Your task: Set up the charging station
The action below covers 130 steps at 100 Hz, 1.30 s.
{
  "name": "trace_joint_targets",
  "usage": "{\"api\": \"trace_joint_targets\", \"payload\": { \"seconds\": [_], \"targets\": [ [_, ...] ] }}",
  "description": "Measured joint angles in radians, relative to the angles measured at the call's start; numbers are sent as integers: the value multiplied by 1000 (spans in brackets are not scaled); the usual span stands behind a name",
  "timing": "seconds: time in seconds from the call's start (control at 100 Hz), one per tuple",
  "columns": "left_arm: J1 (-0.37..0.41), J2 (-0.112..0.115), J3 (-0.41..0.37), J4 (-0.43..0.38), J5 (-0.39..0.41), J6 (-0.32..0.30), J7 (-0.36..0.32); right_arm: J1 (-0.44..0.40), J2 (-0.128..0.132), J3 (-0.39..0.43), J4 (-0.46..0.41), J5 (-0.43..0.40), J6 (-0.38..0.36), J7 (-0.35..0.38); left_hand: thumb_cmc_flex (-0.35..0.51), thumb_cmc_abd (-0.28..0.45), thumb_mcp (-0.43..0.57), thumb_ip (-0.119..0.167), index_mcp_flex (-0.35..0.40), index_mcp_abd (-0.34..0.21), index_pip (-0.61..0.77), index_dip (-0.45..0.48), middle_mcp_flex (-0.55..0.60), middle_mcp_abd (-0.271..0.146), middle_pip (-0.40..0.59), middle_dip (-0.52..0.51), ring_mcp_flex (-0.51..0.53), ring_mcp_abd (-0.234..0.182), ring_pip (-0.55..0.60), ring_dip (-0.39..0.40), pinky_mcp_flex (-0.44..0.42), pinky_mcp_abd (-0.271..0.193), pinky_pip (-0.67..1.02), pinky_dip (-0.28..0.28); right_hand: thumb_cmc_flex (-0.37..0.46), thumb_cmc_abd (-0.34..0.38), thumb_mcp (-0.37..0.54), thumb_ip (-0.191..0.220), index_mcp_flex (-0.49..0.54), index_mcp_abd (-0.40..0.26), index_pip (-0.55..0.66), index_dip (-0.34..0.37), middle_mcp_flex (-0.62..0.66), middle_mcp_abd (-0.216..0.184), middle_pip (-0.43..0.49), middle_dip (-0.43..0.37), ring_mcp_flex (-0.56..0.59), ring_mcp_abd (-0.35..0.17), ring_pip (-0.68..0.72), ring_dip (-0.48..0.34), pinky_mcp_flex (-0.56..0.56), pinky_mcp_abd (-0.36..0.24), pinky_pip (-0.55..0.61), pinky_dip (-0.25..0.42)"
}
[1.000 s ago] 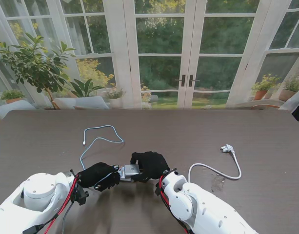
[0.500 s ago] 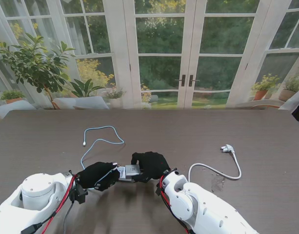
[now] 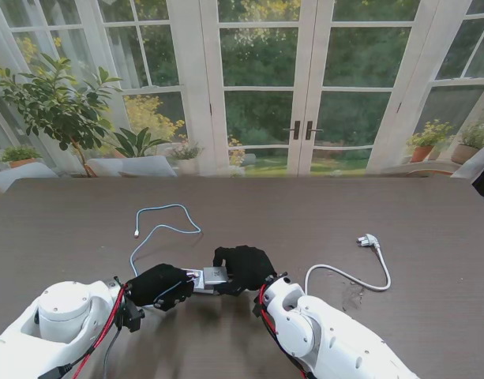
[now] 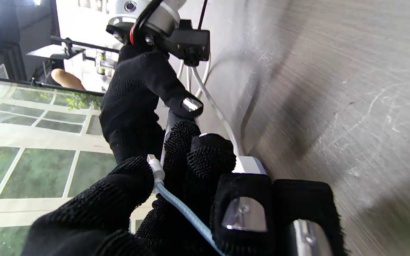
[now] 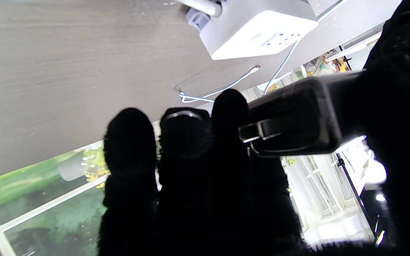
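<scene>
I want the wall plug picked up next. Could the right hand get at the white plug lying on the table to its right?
Probably yes. The white plug lies alone on bare table, with nothing around it. But the right hand is now at the charger block, so it must let go first.

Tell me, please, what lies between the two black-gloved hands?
In the stand view, a white charger block sits between left hand and right hand.

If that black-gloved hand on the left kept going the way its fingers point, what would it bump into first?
Probably the white charger block directly ahead of the left hand, which pinches the blue cable. Beyond it sits the right hand. Depth is uncertain.
</scene>
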Motion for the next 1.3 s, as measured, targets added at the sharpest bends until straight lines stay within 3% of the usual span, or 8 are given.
{"api": "trace_joint_targets", "payload": {
  "seconds": [0.17,0.58,1.3],
  "targets": [
    [22,-5,-11,-44,37,42,84,0,0,-1,1,-3,-7,-3,1,-31,21,0,22,8,19,-10,9,9,57,-2,1,18,10,11,0,25,2,31,0,0,0,0,0,0,0,0,0,0,0,0,0,0,0,0,0,0,0,0],
    [7,-4,6,-47,60,71,78,1,-1,-12,6,-29,-7,-45,-1,-63,55,0,54,17,23,-11,11,18,132,-44,1,35,22,23,0,46,4,53,0,0,0,0,0,0,0,0,0,0,0,0,0,0,0,0,0,0,0,0],
    [-26,-3,38,-36,70,112,72,14,-8,-28,27,-55,-7,-87,0,-74,68,0,66,26,23,-11,11,26,161,-70,1,46,31,24,0,61,5,65,0,0,0,0,0,0,0,0,0,0,0,0,0,0,0,0,1,0,0,0]
  ]
}}
